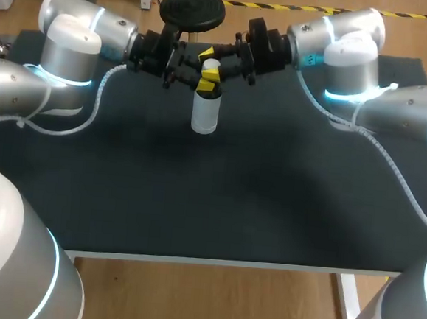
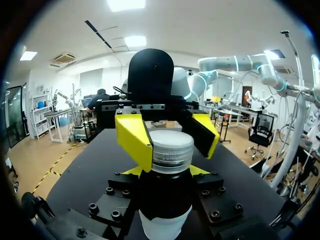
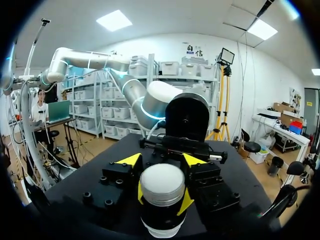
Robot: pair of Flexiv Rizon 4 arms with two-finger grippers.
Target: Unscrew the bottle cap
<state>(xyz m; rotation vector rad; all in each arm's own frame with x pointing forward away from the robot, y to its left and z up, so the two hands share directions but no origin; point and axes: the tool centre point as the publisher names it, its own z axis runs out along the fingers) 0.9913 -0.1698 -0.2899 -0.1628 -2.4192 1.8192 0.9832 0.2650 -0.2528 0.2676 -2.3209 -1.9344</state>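
Head view shows the bottle [image 1: 204, 113] upright on the desk [image 1: 232, 205], with both arms meeting at its top. The left tool [image 2: 165, 171] pinches the bottle's dark shoulder just under the cap [image 2: 171, 147]. The right tool [image 3: 162, 196] is closing on the cap from two sides.

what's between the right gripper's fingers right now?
Only the bottle cap. The right gripper has one yellow finger on each side of it. The left wrist view shows it best.
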